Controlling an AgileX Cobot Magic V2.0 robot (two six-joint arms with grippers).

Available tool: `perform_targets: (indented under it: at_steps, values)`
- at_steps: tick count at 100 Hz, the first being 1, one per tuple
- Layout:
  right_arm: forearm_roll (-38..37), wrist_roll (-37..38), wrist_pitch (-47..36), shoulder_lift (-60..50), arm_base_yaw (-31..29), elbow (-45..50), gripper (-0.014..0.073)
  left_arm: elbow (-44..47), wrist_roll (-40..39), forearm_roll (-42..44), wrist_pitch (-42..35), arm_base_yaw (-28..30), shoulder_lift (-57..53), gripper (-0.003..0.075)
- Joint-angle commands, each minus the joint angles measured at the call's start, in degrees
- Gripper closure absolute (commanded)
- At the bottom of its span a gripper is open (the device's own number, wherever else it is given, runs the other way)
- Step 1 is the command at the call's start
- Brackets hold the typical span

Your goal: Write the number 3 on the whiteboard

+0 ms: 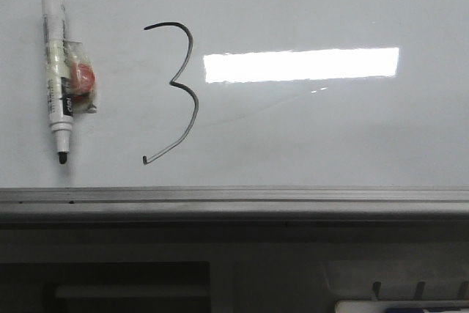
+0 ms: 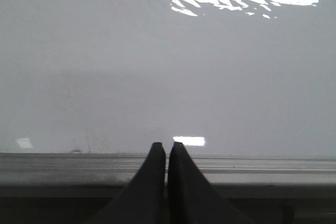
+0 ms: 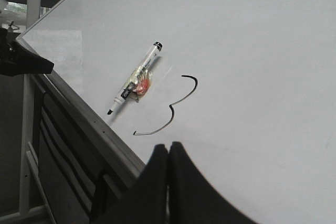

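Item: thin black hand-drawn number 3 [image 1: 174, 93] on my glossy white-grey whiteboard [image 1: 330, 137]; white black-tipped marker pen [image 1: 57, 71] just left of it. Left gripper [image 2: 167, 148], right gripper [image 3: 169, 148]: fingers pressed together, holding nothing.

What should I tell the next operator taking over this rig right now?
Left end effector: shut, empty, near the whiteboard's bottom rail.
Right end effector: shut, empty, off the board.
Marker: stuck to the board left of the 3, tip down, uncapped.
Done: the 3 is drawn, complete.
Left: nothing to write; capping the marker might be wise.
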Motion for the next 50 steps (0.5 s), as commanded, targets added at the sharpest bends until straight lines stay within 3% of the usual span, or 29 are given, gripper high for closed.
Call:
perform_targets:
  at_steps: [1,50]
  values:
    - [-0.1,0.1,-4.6,0.5,-0.2,-1.6,0.0655,0.7,-0.5,-0.6,-2.5,0.1,-1.4,0.0741]
    - [-0.1,0.8,-4.6,0.5,-0.2,-1.6,0.0655,0.7,-0.5,-0.6,-2.5,0.1,-1.4,0.0741]
